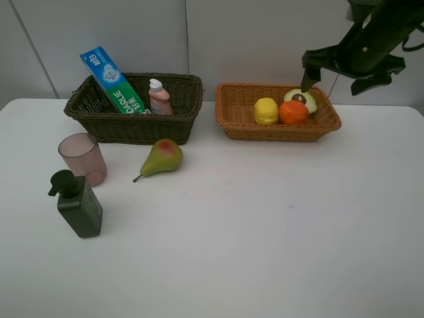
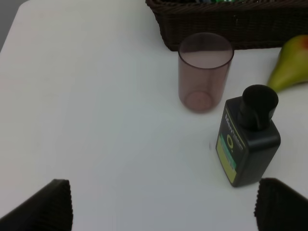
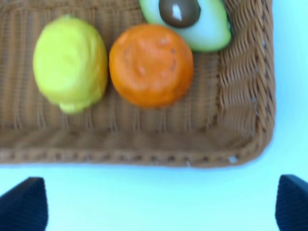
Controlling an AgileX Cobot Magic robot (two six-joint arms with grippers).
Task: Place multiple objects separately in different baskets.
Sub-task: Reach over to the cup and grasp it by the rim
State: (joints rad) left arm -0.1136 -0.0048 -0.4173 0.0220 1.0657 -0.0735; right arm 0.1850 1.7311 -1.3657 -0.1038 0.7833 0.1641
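Partner: What is left out on the white counter (image 1: 265, 232)?

Me: Nearest, the dark green plastic pump bottle (image 1: 78, 204) stands upright. My left jaws hang wide apart and empty close to it. Just behind it stands the translucent pink cup (image 1: 83, 158). The green-yellow pear (image 1: 162, 157) lies on its side, close in front of the dark olive-brown wicker basket (image 1: 132, 126). That basket holds the blue-green toothpaste box (image 1: 112, 81), leaning, and the small pink bottle (image 1: 159, 98).

Partner: And your right side?

Me: My right jaws, also apart and empty, hover by the light orange-tan wicker basket (image 1: 232, 119), where the yellow lemon (image 1: 265, 110), round orange (image 1: 293, 112) and avocado half (image 1: 301, 99) lie together.

Partner: What could go wrong?

Me: I judge the bottle top-heavy, so a jaw clipping its pump head could tip it into the cup. The pear may roll if pinched off-centre, and it belongs with the fruit, not in the basket beside it.
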